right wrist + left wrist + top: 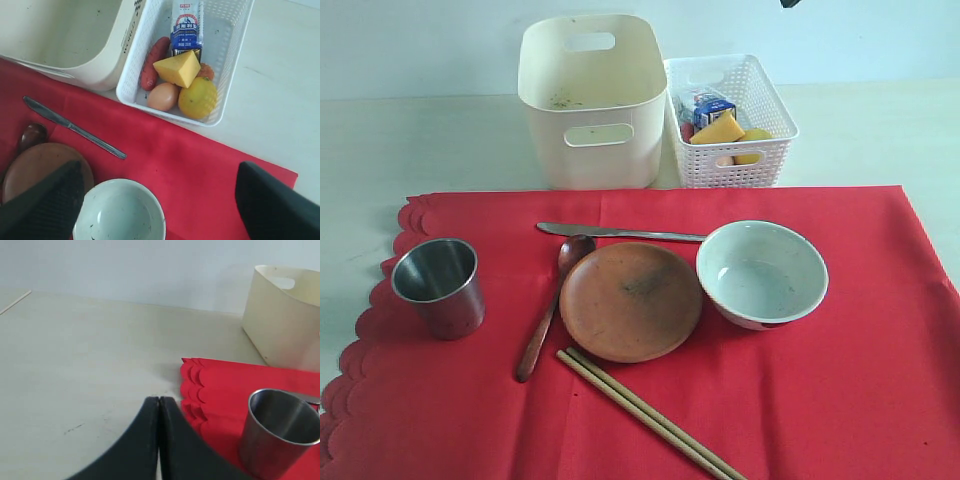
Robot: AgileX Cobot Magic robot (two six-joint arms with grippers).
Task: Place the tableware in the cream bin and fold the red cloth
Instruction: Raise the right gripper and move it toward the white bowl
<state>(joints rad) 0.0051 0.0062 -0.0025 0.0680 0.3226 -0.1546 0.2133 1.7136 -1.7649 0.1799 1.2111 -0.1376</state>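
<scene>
- The red cloth point(880, 330) lies spread flat on the pale surface point(420, 140), with its scalloped edge at the left.
- On the cloth, the steel cup point(440, 285) stands upright at the left.
- The dark wooden spoon point(545, 315) lies just left of the round brown plate point(630, 300), and the white bowl point(762, 273) sits right of the plate.
- The slim metal knife point(620, 233) lies just beyond the plate, and the chopsticks point(650, 415) lie nearest.
- The cream bin point(590, 110) stands upright past the cloth's far edge, with a white lattice basket point(775, 150) of food beside it on the right.
- The left claw point(159, 402) is clenched on nothing, over bare surface left of the cup.
- The right claw point(159, 167) is spread wide and empty, above the bowl.
</scene>
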